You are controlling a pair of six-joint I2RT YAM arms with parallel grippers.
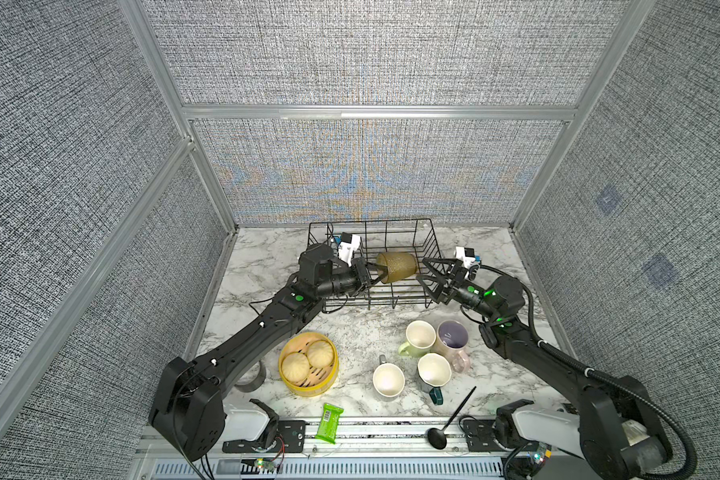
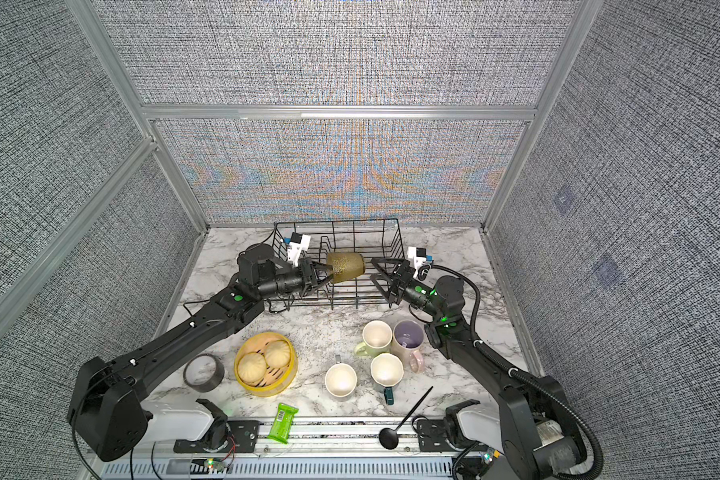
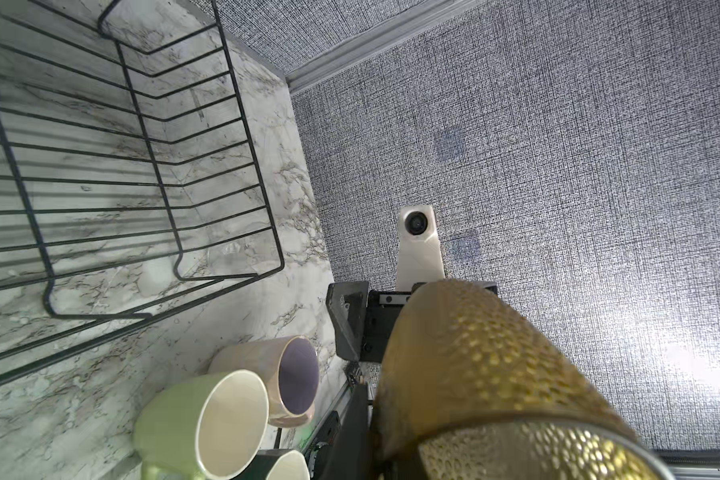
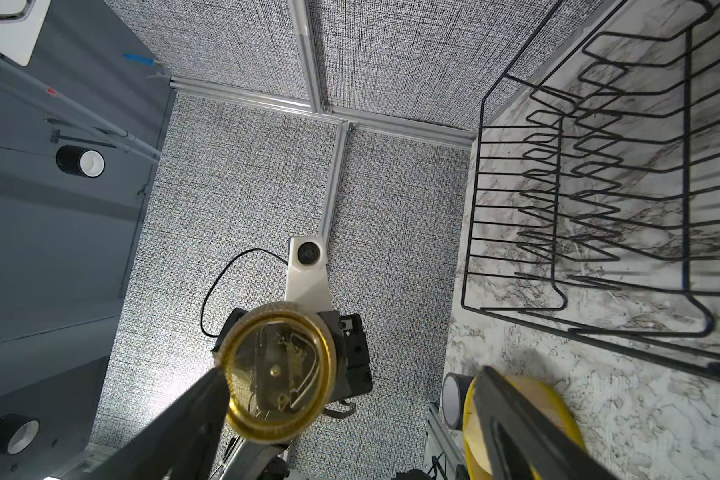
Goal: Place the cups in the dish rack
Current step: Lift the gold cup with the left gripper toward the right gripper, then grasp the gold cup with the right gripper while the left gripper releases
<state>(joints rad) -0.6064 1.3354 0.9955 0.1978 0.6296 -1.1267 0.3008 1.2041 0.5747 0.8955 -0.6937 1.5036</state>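
Left hand (image 1: 377, 274) closed on the rim of the amber dimpled glass tumbler (image 1: 398, 268), which lies on its side in the air over the black wire dish rack (image 1: 408, 296) at the rear of the marble tabletop (image 1: 350, 328). Right hand (image 1: 421, 269) spread wide open at the rack's right side, facing the tumbler's base. Pale green mug (image 1: 420, 334), pink mug (image 1: 452, 334), dark teal mug (image 1: 433, 370) and grey-white mug (image 1: 388, 379) stand upright on the tabletop in front of the rack.

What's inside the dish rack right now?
No cup rests in the dish rack; both wrist views show bare wires and dividers. The amber tumbler hangs sideways over it, pinched by the left gripper. The left arm covers the rack's near-left corner in both top views.
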